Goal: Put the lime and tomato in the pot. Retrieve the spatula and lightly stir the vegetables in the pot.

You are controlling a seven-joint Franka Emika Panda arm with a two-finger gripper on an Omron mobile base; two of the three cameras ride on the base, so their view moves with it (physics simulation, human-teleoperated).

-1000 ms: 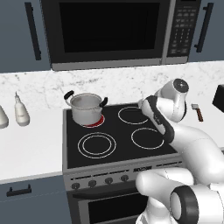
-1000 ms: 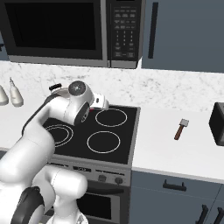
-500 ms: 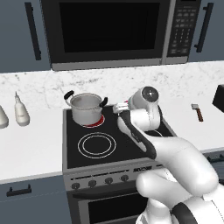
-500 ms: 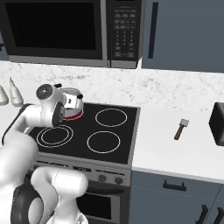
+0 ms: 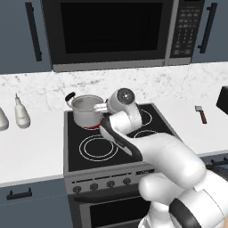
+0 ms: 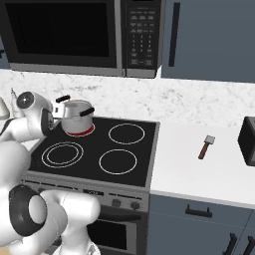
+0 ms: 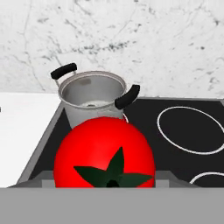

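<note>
The hand view shows what the base views hide: the round bright red tomato (image 7: 105,153) with a dark green star-shaped stem sits low in the centre of the frame, pinched between the fingers, whose grey tips (image 7: 162,178) flank it on both sides. Beyond it, in the upper centre, stands the small shiny steel pot (image 7: 92,99) with two black side handles, on the back left burner of the black glass stovetop (image 7: 175,127); what lies inside the pot cannot be told.

In the left base view the pot (image 5: 86,110) is at centre left, and the white arm's wrist (image 5: 122,104) hangs just to its right, hiding the fingers and the tomato. In the right base view the pot (image 6: 75,115) sits over a glowing red burner (image 6: 78,132) at left of centre, with the wrist (image 6: 32,112) at its left.

The flat spatula (image 6: 206,147) with pale grey head and reddish-brown handle lies on the white counter (image 6: 199,174) at right of centre, well apart from the pot; the left base view shows it (image 5: 201,114) at the right edge. Two white bottles (image 5: 21,113) stand on the counter at far left. A dark microwave (image 5: 120,31) hangs above the stove, and a dark appliance (image 6: 247,141) stands at the right edge.
</note>
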